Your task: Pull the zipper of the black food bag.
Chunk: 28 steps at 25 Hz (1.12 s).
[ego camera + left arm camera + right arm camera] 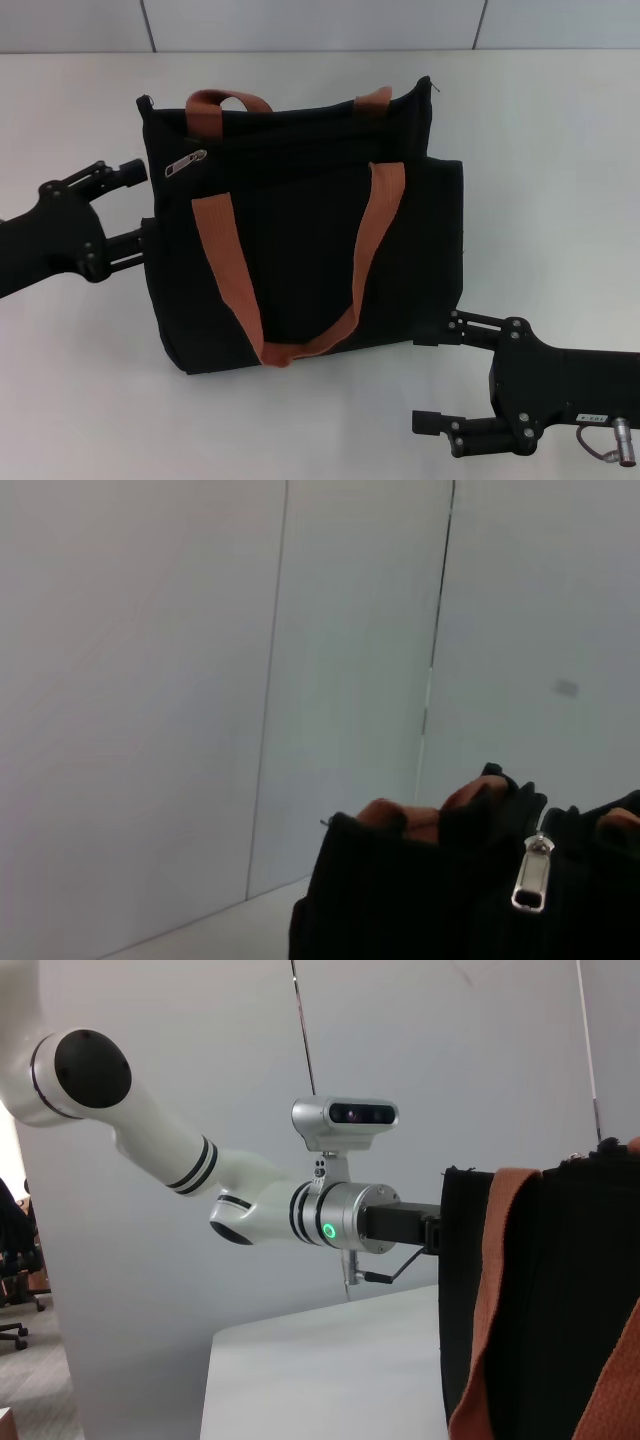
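You are looking at a plain white desk (560,150) backed by pale grey wall panels (300,22) with thin dark seams. The black food bag (300,250) sits at the middle of the desk, its front panel facing the front of the desk, orange-brown handles (230,270) draped over it. The zipper (185,163) lies near the bag's top left corner; the left wrist view shows its silver tab hanging. Your left claw (140,205) is spread open at the bag's left edge, its lower finger touching the fabric. Your right claw (428,380) stands open just beside the bag's near right corner. The right wrist view cuts off most of the bag, which hides the left claw's fingers there.
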{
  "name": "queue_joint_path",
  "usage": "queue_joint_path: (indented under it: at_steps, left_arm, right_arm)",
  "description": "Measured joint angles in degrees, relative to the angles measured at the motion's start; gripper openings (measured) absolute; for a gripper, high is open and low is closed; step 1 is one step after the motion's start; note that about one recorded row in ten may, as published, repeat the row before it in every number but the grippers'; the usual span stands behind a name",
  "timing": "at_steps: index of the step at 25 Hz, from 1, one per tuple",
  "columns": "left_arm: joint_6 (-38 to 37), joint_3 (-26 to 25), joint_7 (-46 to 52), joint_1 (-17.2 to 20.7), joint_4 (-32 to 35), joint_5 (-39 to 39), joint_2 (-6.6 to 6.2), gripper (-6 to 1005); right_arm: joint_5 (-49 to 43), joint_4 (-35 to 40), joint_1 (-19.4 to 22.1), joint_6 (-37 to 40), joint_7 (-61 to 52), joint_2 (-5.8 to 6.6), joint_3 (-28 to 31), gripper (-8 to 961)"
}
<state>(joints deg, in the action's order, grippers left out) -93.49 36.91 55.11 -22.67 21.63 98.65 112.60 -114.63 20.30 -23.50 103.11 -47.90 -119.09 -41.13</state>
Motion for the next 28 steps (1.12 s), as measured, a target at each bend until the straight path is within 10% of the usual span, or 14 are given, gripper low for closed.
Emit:
queue_joint_path:
  at_steps: [9, 28]
  left_arm:
    - [-0.1, -0.1, -0.5, -0.6, 1.4, 0.7, 0.73, 716]
    - [-5.7, -1.9, -3.1, -0.1, 1.4, -1.9, 1.94, 29]
  right_arm:
    - [0.0, 0.0, 0.0, 0.1, 0.0, 0.00, 0.0, 830]
    - [2.9, -2.7, -3.1, 14.5, -8.7, -0.19, 13.4, 831]
